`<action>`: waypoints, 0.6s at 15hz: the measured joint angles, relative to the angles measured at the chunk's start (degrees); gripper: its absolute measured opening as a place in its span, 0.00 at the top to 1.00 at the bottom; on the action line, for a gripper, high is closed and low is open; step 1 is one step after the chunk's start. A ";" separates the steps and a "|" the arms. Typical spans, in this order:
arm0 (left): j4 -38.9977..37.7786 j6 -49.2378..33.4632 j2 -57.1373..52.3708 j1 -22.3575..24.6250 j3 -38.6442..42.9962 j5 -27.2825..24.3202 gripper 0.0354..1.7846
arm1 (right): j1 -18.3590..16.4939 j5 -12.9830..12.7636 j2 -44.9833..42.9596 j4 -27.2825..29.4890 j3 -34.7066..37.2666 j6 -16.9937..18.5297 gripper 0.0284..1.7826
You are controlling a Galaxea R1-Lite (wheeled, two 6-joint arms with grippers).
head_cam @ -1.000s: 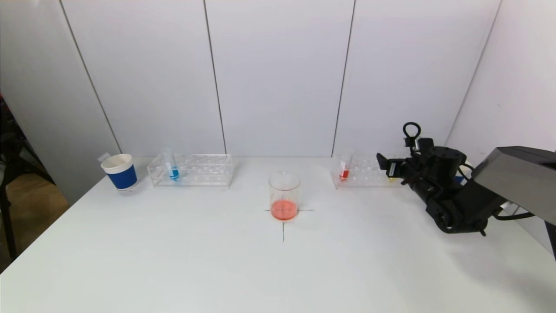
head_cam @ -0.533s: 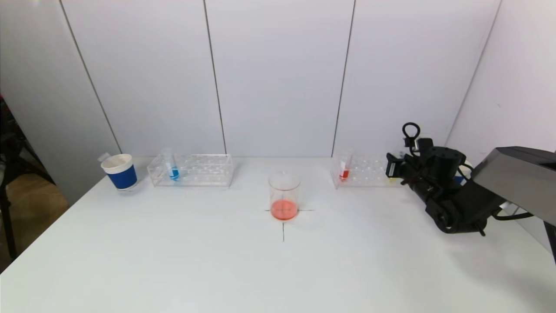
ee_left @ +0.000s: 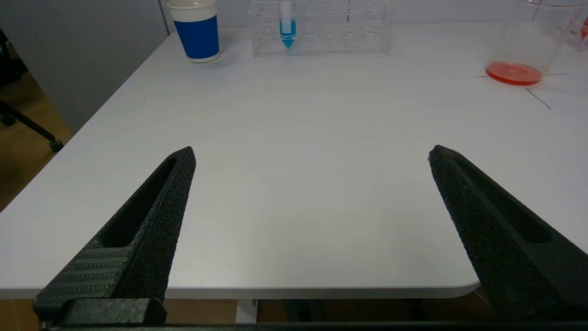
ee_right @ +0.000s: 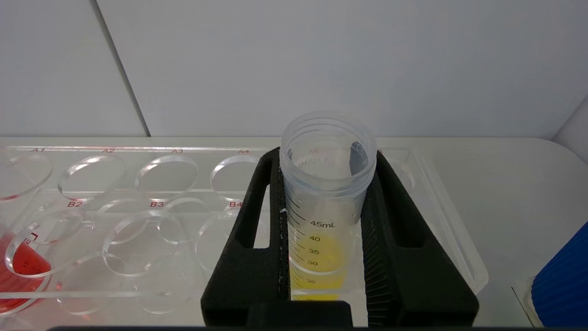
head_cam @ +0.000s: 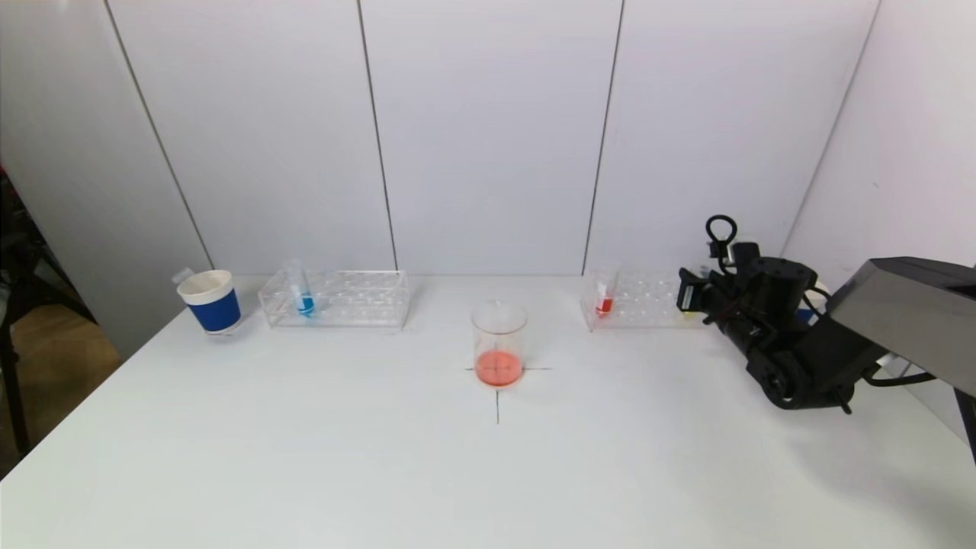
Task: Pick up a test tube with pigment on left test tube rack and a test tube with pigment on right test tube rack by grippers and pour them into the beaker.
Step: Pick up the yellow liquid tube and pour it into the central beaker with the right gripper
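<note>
A glass beaker point(head_cam: 499, 343) with orange-red liquid stands on a cross mark at the table's middle. The left rack point(head_cam: 335, 298) holds a tube with blue pigment point(head_cam: 303, 293). The right rack point(head_cam: 637, 300) holds a tube with red pigment point(head_cam: 605, 293) at its left end. My right gripper point(ee_right: 327, 172) is shut on a tube with yellow pigment point(ee_right: 324, 197) that stands in the right rack's right end point(ee_right: 441, 216). In the head view this gripper point(head_cam: 688, 296) hides the yellow tube. My left gripper point(ee_left: 312, 156) is open and empty, over the table's near left edge.
A blue-and-white paper cup point(head_cam: 210, 301) stands left of the left rack. Another blue cup point(ee_right: 562, 285) stands just right of the right rack. White wall panels close the back and right side.
My right gripper has shut its fingers around the yellow tube in the right rack. Nothing else has moved.
</note>
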 joint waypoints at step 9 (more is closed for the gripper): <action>0.00 0.02 0.00 0.00 0.00 -0.05 0.01 | 0.43 0.00 -2.73 3.86 -1.34 -1.90 0.73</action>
